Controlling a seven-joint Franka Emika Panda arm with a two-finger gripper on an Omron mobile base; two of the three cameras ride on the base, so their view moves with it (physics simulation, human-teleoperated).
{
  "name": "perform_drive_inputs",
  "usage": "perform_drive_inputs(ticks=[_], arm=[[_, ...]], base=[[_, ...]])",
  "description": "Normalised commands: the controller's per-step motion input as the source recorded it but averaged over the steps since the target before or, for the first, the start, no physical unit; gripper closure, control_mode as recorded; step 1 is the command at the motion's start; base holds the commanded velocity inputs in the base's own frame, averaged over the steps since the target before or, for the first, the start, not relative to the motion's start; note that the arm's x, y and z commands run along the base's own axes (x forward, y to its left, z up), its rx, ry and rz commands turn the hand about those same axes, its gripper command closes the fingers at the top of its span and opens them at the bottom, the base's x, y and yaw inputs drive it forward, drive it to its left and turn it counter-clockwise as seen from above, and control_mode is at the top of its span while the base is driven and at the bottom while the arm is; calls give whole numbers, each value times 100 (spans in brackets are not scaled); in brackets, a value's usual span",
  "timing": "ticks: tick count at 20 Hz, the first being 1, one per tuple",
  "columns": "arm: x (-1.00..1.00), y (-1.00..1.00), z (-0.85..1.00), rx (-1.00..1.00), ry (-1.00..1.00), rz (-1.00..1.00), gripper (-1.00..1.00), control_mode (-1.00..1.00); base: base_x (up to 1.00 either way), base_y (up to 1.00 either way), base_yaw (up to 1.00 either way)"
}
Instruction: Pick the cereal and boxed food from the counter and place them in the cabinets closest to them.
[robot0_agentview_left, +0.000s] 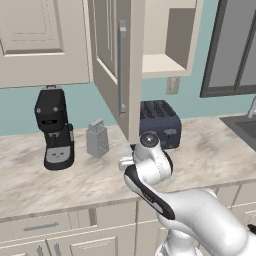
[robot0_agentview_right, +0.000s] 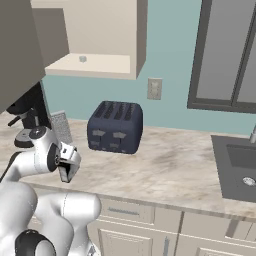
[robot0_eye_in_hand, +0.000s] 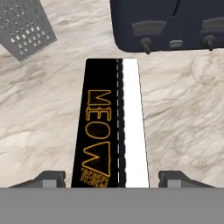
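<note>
Beige-and-grey marbled stone forms the counter (robot0_agentview_left: 210, 150) in the left base view, where a black coffee machine (robot0_agentview_left: 54, 129) and a grey box grater (robot0_agentview_left: 97, 138) stand beside each other, and a dark blue toaster (robot0_agentview_left: 161, 123) sits behind the open cabinet door (robot0_agentview_left: 116, 60) with its long grey bar handle (robot0_agentview_left: 122, 67); the cabinet's (robot0_agentview_left: 170, 37) pale shelf looks bare there. The white arm bends low over the counter edge. In the right base view the gripper (robot0_agentview_right: 66, 167) hangs at the front of the counter, pointing down, left of the toaster and near the grater; a steel sink (robot0_agentview_right: 239, 167) lies at the far right. In the hand view a black-and-white cereal box (robot0_eye_in_hand: 111, 127) lettered "MEOW" lies flat on the counter between the two finger tips (robot0_eye_in_hand: 48, 178), which stand apart on either side of it; whether they press it cannot be told. The toaster and grater lie just beyond the box.
</note>
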Motion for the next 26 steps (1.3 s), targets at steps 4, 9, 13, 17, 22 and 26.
perform_drive_inputs(ticks=[4, 9, 13, 17, 22, 26], arm=[[0, 0, 0, 0, 0, 0, 100, -100], [0, 0, 4, 1, 0, -1, 100, -100], [0, 0, 38, 6, 0, -2, 100, -100], [0, -1, 51, 8, 0, -1, 100, -100], [-3, -8, 55, 8, -2, -2, 100, -100], [-16, -15, 53, 4, -6, -2, 100, -100]], base=[[0, 0, 0], [0, 0, 0], [0, 0, 0], [0, 0, 0], [0, 0, 0], [0, 0, 0]])
